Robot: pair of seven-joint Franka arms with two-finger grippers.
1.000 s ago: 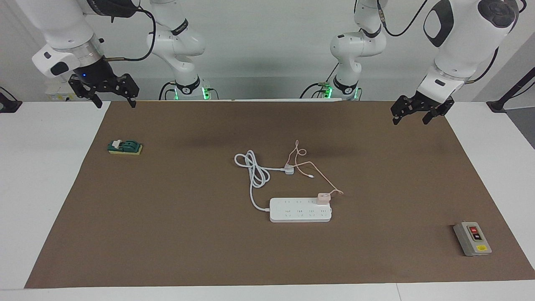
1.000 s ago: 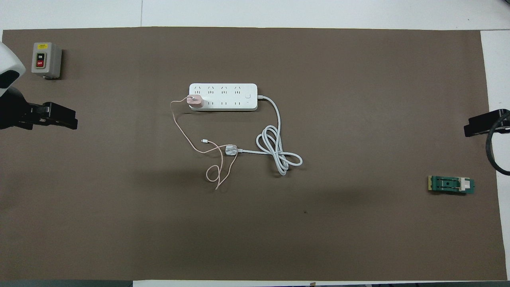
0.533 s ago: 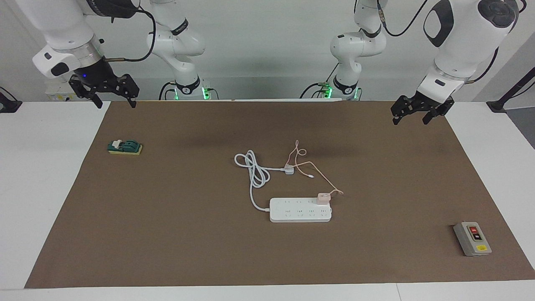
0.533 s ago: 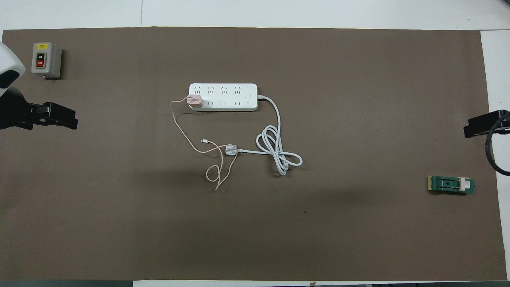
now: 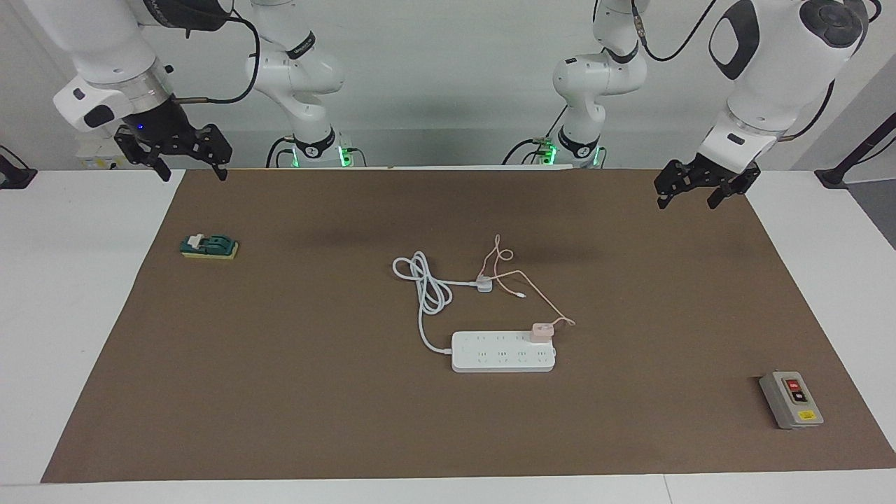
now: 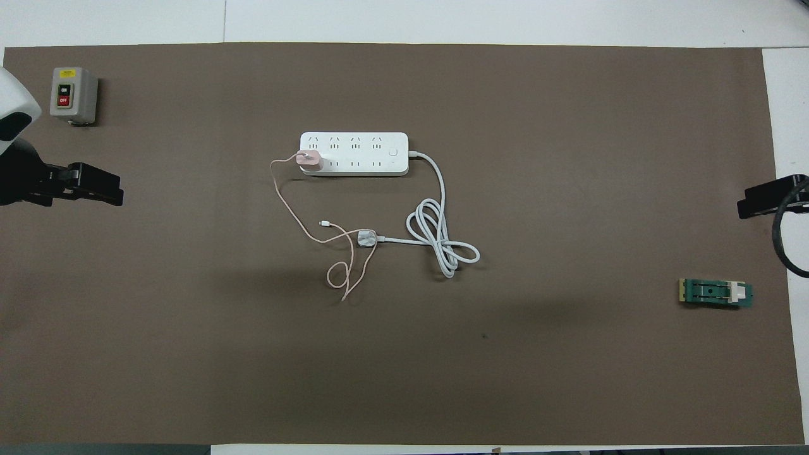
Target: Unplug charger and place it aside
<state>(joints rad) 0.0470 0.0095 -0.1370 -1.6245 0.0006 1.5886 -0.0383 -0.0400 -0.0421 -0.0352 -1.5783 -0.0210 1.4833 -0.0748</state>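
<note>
Both arms wait up in the air at the robots' end of the table, one per side. L gripper hangs over the brown mat's edge toward the left arm's end, fingers spread apart, nothing between them. R gripper hangs over the mat corner at the right arm's end, fingers also wide apart & empty. In the overhead view only dark tips show: L gripper, R gripper.

Nearest the robots on the mat: green switch block on a yellowish base, toward the right arm's end, well apart from everything else.

Mid-table: coiled white cord, ending in a white plug lying loose on the mat. The thin pink cable loops around & across that plug, its small connector tip lying just beside it.

A bit farther from the robots: white power strip, lying flat, long side across the table. The charger, small pale pink cube, sits plugged into the strip, in the row nearer the robots, at the end toward the left arm; cable leaves it & runs back toward the robots. Not unplugged yet, neither gripper near it.

Farthest: grey button box w/ red & black buttons, by the mat corner at the left arm's end
</note>
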